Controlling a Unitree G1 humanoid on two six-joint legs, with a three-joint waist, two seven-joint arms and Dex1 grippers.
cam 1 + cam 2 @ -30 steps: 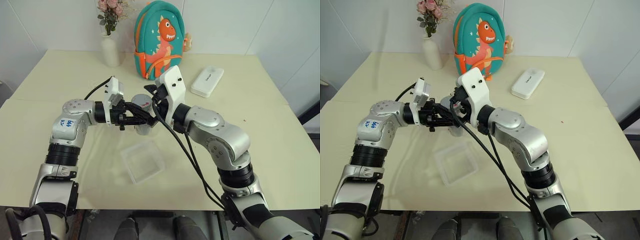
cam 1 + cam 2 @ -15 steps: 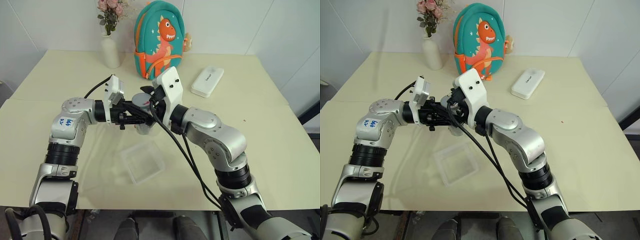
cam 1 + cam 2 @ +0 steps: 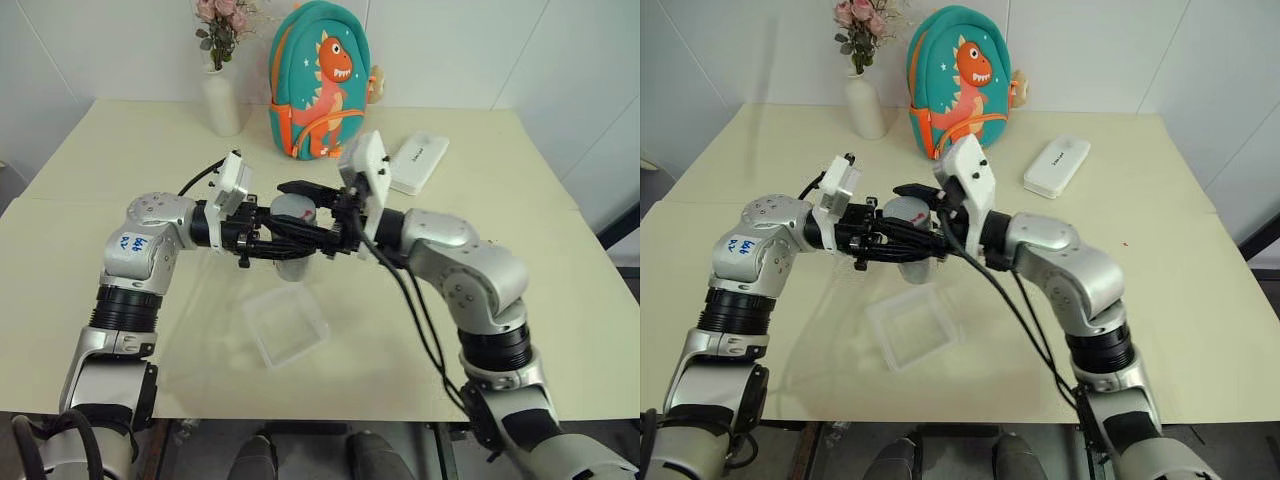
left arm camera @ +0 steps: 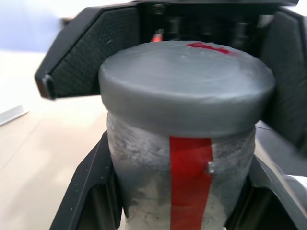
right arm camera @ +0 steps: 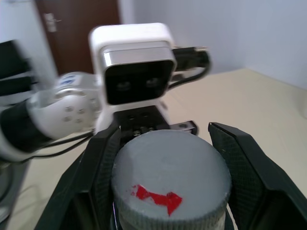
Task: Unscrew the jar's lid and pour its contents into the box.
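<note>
The jar point(image 3: 291, 262), grey with a red stripe, hangs upright above the table just beyond the box point(image 3: 287, 325). My left gripper point(image 4: 180, 191) reaches in level from the left and is shut on the jar's body. The grey lid point(image 5: 168, 172) sits on top of the jar with a red mark on it. From the right, my right gripper point(image 5: 165, 136) is shut on the lid, one black finger on each side. The contents are hidden from me. The box lies empty on the table near its front edge.
A teal dinosaur backpack point(image 3: 320, 75) and a white flower vase point(image 3: 222, 100) stand at the back of the table point(image 3: 560, 300). A white oblong case point(image 3: 415, 163) lies at the back right. Cables hang from my right wrist to the right of the box.
My right gripper has closed from wide open onto the lid, and its wrist has swung round to the right. Both hands have drawn slightly back toward me with the jar.
</note>
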